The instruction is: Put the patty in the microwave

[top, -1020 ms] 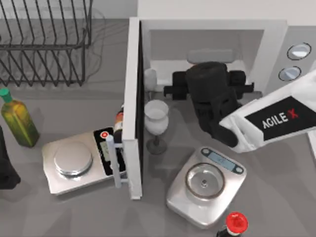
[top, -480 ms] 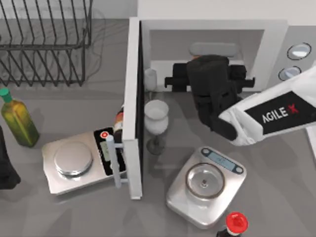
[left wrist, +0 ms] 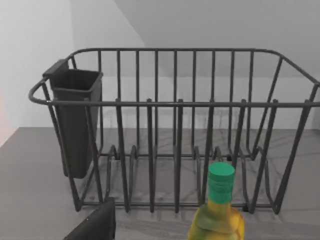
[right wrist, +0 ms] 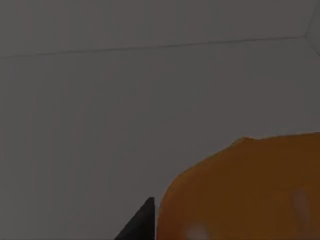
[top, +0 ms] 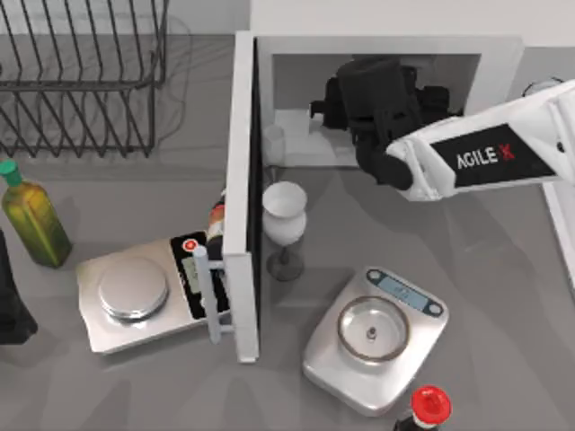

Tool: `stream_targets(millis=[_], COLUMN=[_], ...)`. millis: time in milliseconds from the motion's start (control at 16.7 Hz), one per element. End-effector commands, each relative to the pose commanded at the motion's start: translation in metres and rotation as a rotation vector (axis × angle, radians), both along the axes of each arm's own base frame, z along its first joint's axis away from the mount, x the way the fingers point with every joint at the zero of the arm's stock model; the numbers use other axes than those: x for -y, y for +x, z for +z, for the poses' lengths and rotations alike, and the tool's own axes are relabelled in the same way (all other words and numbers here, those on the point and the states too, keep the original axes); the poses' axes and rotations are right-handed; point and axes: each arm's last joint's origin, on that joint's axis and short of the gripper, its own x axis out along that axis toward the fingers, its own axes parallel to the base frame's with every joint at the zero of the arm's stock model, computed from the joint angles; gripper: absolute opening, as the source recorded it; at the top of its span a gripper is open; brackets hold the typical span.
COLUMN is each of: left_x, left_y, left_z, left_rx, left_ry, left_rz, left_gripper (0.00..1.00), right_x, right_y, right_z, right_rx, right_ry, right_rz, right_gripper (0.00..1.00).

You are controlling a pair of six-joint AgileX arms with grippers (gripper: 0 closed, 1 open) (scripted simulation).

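The white microwave (top: 501, 63) stands at the back of the table with its door (top: 241, 180) swung wide open toward the front. My right arm reaches in from the right, and its gripper (top: 373, 72) is inside the pale cavity, covered from above by the black wrist. In the dim right wrist view, the orange-brown patty (right wrist: 250, 190) sits close in the grip against the grey inner wall, with a dark fingertip (right wrist: 143, 222) beside it. My left gripper (top: 9, 305) is parked at the table's left edge.
A wine glass (top: 284, 215) stands just in front of the cavity by the door. A scale (top: 373, 337) lies front right and another scale (top: 135, 292) left of the door. An oil bottle (top: 31, 215) and a wire dish rack (top: 81, 81) stand at the left, and a red-capped bottle (top: 429, 406) at the front.
My right arm has pushed away from the table's front, carrying its gripper from the cavity's mouth deep into the microwave. The left arm has not moved.
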Motion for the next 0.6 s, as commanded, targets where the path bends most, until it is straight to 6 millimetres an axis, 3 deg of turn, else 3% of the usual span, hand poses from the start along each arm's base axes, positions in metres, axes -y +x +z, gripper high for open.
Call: stream_targets(millis=[300, 600], left_x=[0.000, 0.000], left_y=[0.000, 0.000], left_z=[0.000, 0.000], left_rx=[0.000, 0.000], left_ry=[0.000, 0.000], left_rz=[0.000, 0.000], left_gripper=[1.00, 1.00], right_x=[-0.014, -0.023], right_y=[0.042, 0.052], right_z=[-0.006, -0.019], right_rx=[0.028, 0.044], right_ry=[0.001, -0.006], right_rz=[0.092, 0.158], right_gripper=[0.00, 0.00])
